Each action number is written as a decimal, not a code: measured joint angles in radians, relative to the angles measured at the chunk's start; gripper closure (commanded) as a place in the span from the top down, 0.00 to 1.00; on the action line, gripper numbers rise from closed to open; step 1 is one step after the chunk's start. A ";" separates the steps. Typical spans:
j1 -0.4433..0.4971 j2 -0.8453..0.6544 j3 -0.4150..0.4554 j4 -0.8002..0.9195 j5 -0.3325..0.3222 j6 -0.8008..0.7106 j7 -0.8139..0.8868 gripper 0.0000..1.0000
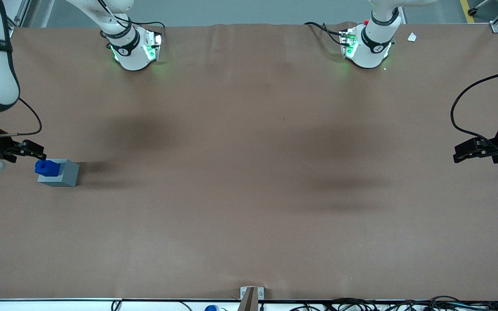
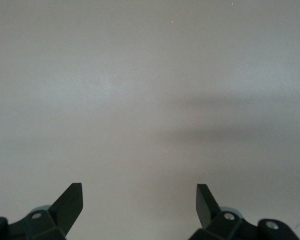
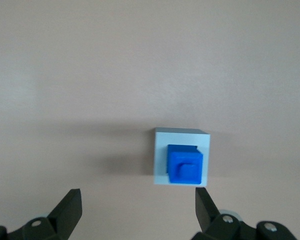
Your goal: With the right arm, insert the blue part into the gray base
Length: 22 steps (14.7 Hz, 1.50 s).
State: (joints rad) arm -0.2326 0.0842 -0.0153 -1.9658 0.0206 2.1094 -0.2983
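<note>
The blue part (image 1: 46, 167) sits in the top of the gray base (image 1: 66, 175), its knob pointing up, at the working arm's end of the table. In the right wrist view the blue part (image 3: 185, 165) fills the recess of the gray base (image 3: 161, 156). My right gripper (image 1: 40, 152) hovers just off the base, a little farther from the front camera and nearer the table's end. It is open, with nothing between its fingers (image 3: 70, 206). The gripper (image 3: 138, 199) is apart from the block; one fingertip lines up just short of the base's edge.
A brown cover lies over the table (image 1: 249, 194). Two white arm bases (image 1: 134, 47) (image 1: 368, 45) stand along the edge farthest from the front camera. The parked gripper (image 1: 469, 152) hangs at the parked arm's end. A small bracket (image 1: 251, 296) and cables line the near edge.
</note>
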 measured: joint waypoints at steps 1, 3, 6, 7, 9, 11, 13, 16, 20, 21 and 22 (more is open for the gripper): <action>0.021 -0.032 0.001 0.000 0.000 -0.027 0.030 1.00; 0.067 -0.089 0.003 0.000 0.000 -0.075 0.093 1.00; 0.121 -0.163 0.005 0.000 0.000 -0.141 0.156 1.00; 0.128 -0.183 0.006 0.000 0.000 -0.159 0.163 1.00; 0.134 -0.219 0.006 0.000 0.000 -0.196 0.174 1.00; 0.150 -0.253 0.006 0.000 0.001 -0.234 0.199 1.00; 0.179 -0.285 0.006 0.001 0.001 -0.272 0.232 1.00; 0.200 -0.311 0.007 0.021 0.001 -0.328 0.249 1.00; 0.201 -0.313 0.007 0.079 0.001 -0.400 0.267 1.00; 0.202 -0.313 0.008 0.090 0.001 -0.407 0.281 1.00; 0.203 -0.313 0.013 0.101 0.001 -0.410 0.294 1.00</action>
State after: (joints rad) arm -0.0293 -0.2293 -0.0026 -1.8652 0.0213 1.6995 -0.0043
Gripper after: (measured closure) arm 0.000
